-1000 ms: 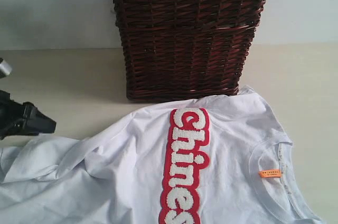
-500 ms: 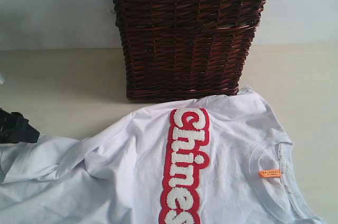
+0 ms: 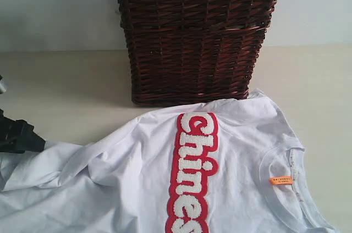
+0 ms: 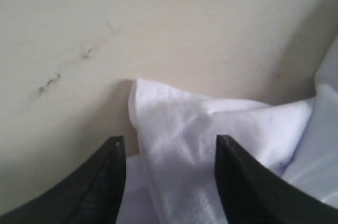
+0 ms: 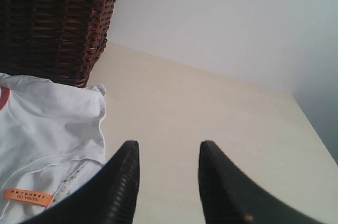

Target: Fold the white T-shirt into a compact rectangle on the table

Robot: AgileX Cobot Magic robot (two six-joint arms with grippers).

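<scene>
The white T-shirt (image 3: 137, 178) lies spread and wrinkled on the table (image 3: 71, 90), its red-outlined "Chines" lettering (image 3: 193, 167) facing up and the orange neck tag (image 3: 281, 179) at the right. My left gripper (image 3: 22, 137) sits at the shirt's left edge. In the left wrist view it (image 4: 170, 142) is open, with a bunched fold of shirt cloth (image 4: 185, 129) between its fingers. My right gripper (image 5: 169, 147) is open above bare table (image 5: 211, 113), beside the shirt's collar and tag (image 5: 27, 196). It does not show in the exterior view.
A tall dark brown wicker basket (image 3: 195, 35) with a lace-trimmed top stands at the back, its base touching the shirt's upper edge. A pale wall (image 3: 49, 7) rises behind the table. Faint dark marks (image 4: 50, 81) dot the surface near the left gripper.
My left gripper drew back leftward and dropped lower along the shirt's left edge, then edged slightly right again. The shirt has hardly shifted.
</scene>
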